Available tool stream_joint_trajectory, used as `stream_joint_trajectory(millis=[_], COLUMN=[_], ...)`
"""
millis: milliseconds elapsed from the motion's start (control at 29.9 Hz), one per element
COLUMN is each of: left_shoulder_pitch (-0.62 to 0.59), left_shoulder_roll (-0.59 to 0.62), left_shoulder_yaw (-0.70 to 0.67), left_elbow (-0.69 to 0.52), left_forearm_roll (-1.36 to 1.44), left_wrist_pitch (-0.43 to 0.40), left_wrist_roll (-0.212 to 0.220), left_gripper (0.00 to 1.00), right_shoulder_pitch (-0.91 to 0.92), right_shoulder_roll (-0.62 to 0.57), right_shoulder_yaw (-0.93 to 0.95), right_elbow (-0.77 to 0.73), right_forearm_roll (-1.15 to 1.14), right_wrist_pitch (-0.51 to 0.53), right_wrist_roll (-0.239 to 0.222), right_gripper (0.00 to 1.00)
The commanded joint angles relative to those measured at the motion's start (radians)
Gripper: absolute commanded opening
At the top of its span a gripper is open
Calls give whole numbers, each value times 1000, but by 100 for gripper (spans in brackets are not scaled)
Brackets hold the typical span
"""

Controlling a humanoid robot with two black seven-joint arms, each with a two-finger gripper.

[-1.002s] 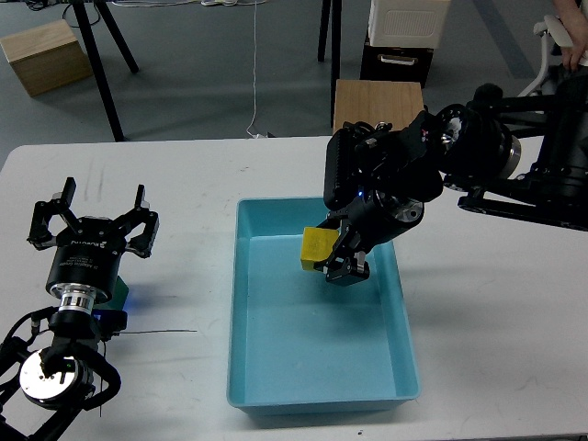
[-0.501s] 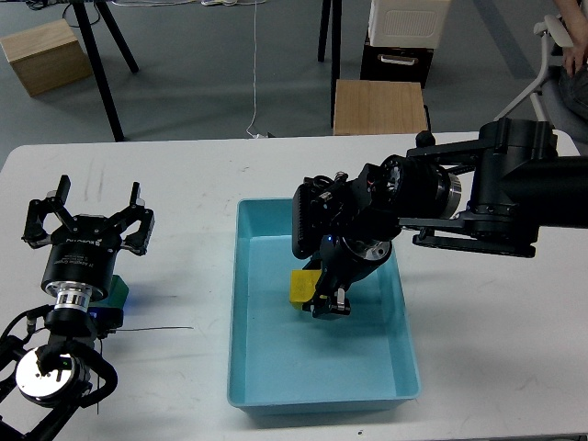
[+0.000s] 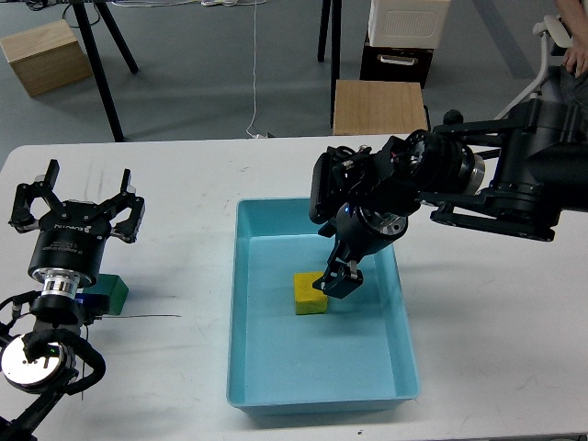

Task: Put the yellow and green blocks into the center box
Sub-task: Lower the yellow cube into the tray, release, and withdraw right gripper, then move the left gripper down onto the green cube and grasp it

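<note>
One yellow block (image 3: 310, 294) in box (image 3: 266, 386); one green block (image 3: 112, 292) outside; both claws released.

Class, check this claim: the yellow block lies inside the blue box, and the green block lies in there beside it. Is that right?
Not quite. The head view shows the yellow block inside the blue box, but the green block sits outside on the white table, near the left gripper.

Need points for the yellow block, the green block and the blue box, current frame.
Yellow cube block (image 3: 310, 293): head view, on its top face, resting on the box floor.
Green cube block (image 3: 114, 291): head view, on its visible right part; the left arm covers the rest.
Light blue plastic box (image 3: 322, 401): head view, on its near rim.
</note>
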Motion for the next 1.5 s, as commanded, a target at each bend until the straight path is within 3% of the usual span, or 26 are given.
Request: stream_joint_trajectory(millis=[0,267,434,635,668,802,936,1036,1303,1470], left_shoulder_pitch=[-48,-206,-278,-347,-349,-353,-347,-343,-369,-421], left_shoulder_roll=[105,330,455,509,514,526,584,592,586,581], left_shoulder_yaw=[1,15,3,-5,-6,-11,6,24,156,317], left_elbow=[0,61,163,213,212,174,45,-6,-4,6], left_forearm_roll=[-1,155,713,1321,1387,1646,1910,2079,2505,2538], left_wrist_pitch=[1,16,10,-16,-16,-15,-14,-13,-7,-4], left_wrist_roll=[0,0,0,0,0,0,0,0,0,0], left_gripper=[100,100,100,100,100,100,100,100,100,100], right_shoulder_pitch=[-20,-204,-289,-459,-491,-655,-821,-948,-1273,-1439], right_shoulder_roll=[-58,-2,52,139,148,168,156,130,112,113], right_shoulder_yaw=[191,644,759,900,935,1119,1262,1340,1538,1673], right_elbow=[-10,-9,-10,0,8,95,241,330,488,510], right_forearm_roll=[92,98,101,106,107,138,149,149,149,150], right_wrist_pitch=[0,0,0,-217,-229,-239,-237,-233,-234,-240], right_wrist_roll=[0,0,0,0,-5,-117,-179,-190,-193,-209], right_gripper=[97,96,96,96,96,96,96,96,96,96])
